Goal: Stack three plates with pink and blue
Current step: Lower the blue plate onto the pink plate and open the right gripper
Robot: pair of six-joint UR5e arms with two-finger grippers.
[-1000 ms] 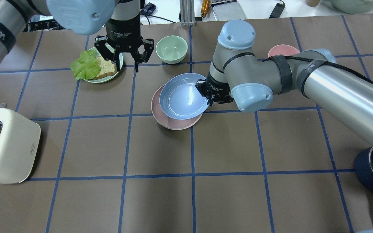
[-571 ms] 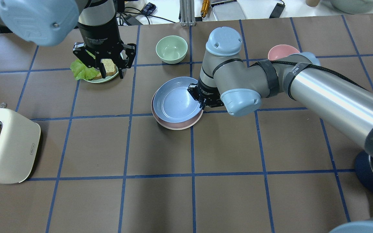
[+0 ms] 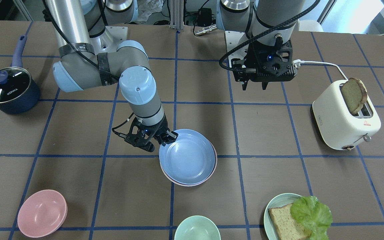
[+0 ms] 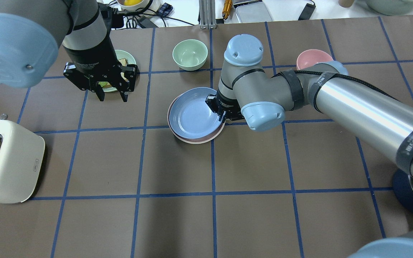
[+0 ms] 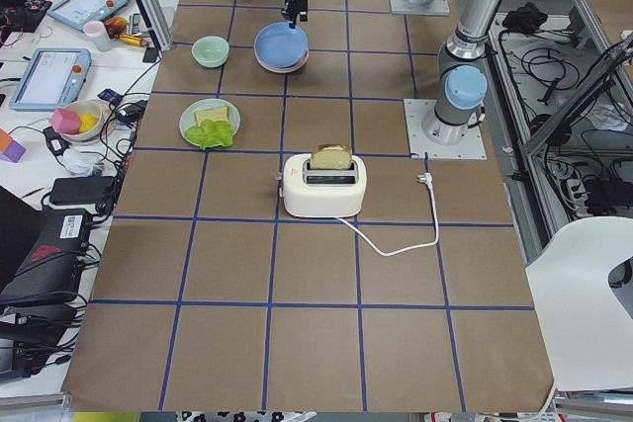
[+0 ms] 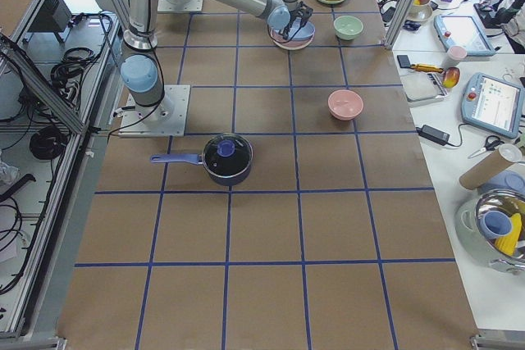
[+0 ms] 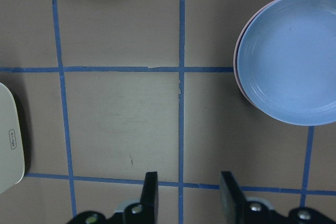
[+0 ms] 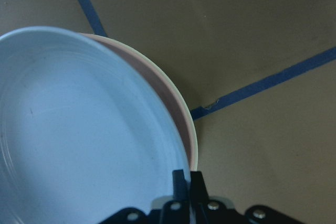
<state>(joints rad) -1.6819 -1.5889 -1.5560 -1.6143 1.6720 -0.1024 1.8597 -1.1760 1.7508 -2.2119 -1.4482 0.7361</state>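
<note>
The light blue plate (image 4: 192, 114), round, shallow and matte, was held right side up just above the pale pink plate (image 8: 169, 111) near the table's middle, over a crossing of the blue grid lines. It was not centred: a thin pink crescent showed along one side only. The right gripper (image 4: 217, 111) pinched the blue plate's rim on the robot's right side. The pink rim's outer edge looked pale cream in the right wrist view; whether a third plate lay beneath could not be told.
</note>
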